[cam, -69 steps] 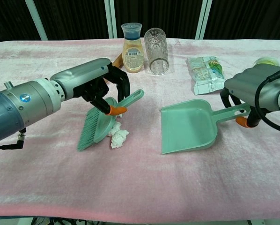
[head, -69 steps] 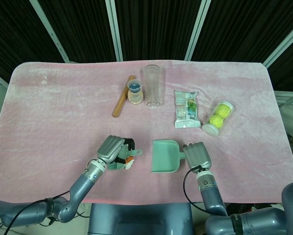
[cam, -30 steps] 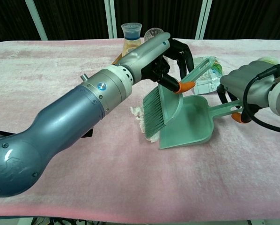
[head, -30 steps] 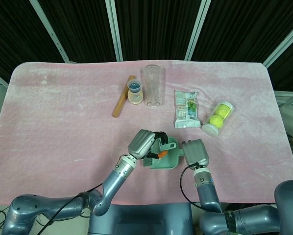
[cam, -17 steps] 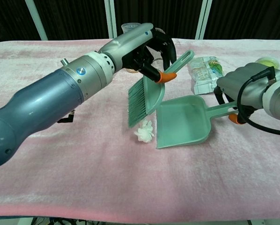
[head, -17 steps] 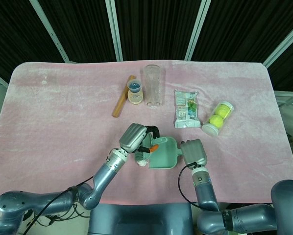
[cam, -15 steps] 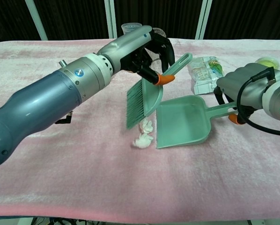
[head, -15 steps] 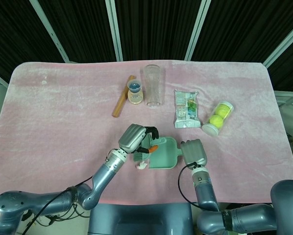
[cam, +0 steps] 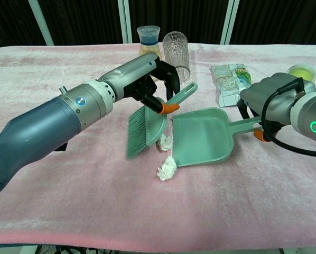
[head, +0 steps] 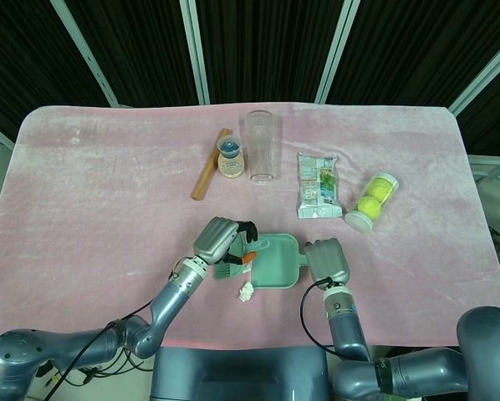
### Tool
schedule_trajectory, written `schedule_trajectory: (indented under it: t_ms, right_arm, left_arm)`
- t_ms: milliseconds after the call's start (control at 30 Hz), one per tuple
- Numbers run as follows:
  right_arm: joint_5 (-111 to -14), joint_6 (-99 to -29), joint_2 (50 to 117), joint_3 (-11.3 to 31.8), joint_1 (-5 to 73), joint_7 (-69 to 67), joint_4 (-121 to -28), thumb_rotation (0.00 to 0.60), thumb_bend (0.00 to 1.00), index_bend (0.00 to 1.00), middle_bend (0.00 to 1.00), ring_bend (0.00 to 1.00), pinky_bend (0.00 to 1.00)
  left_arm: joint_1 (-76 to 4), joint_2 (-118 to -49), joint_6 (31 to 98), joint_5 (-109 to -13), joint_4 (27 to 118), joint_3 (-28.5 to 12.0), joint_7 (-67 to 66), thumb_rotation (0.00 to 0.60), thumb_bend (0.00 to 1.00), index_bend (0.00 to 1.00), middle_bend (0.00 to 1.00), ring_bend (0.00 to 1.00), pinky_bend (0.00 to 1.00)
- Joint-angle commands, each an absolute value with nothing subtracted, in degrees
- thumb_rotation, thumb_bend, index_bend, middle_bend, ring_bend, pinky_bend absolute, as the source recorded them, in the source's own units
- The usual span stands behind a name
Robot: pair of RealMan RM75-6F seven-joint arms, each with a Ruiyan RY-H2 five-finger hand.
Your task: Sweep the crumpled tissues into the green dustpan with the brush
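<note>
Crumpled tissues (cam: pixel 167 167): two white wads, one between brush head and dustpan lip beside your left hand, other nearer camera at dustpan's front left corner, both outside pan on pink cloth (cam: pixel 147 211).

Green dustpan (cam: pixel 203 138): flat on cloth between your hands, mouth toward left hand.

Your left hand (cam: pixel 157 79): fingers clenched around brush (cam: pixel 147 123) handle, bristles angled down, brush head just beside dustpan lip.

Your right hand (cam: pixel 271 95): fingers curled over dustpan handle, grasping it.
</note>
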State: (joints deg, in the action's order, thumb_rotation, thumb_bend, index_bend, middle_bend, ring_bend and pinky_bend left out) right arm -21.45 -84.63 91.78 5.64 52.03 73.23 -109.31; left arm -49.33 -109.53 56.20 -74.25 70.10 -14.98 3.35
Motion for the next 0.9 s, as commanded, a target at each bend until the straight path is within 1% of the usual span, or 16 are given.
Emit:
schedule_trajectory:
  t_ms: [33,233,567,767,900]
  right_arm:
    - [-21.29,-84.81,92.0,5.79,52.12,73.39,-109.21,0.6,0.45,0.6,0.55,0.65,0.79]
    - [-20.88,-85.03,92.23,5.91,52.01,73.44,-108.92,0.6,0.45,0.6,0.55,0.65,0.79]
    - [-21.31,-85.3,92.36,6.12,51.99,73.41,-108.95,0.6,0.45,0.6,0.55,0.65,0.79]
    - [-21.35,-85.38,92.11,6.21,51.81,73.23,-108.99,0.6,0.45,0.6,0.55,0.65,0.79]
    - [-21.36,-85.32,91.89,6.19,51.69,73.14,-108.91,0.6,0.45,0.6,0.55,0.65,0.79]
  left_arm:
    - [-49.67,-110.57,56.41,-74.58,69.04,-15.13,4.02,0.6,0.35,0.61,0.65,0.89,1.0]
    - [-51.42,-113.93,56.58,-75.57,65.47,-16.04,5.78,0.6,0.35,0.61,0.65,0.89,1.0]
    - [-56.81,-121.18,56.74,-77.47,58.16,-19.1,9.04,0.6,0.35,0.61,0.65,0.89,1.0]
    - [-59.55,-123.96,57.78,-78.09,56.41,-21.44,10.77,0.6,0.35,0.61,0.65,0.89,1.0]
    - [-60.54,-124.17,58.96,-78.96,56.91,-22.28,11.67,0.6,0.35,0.61,0.65,0.89,1.0]
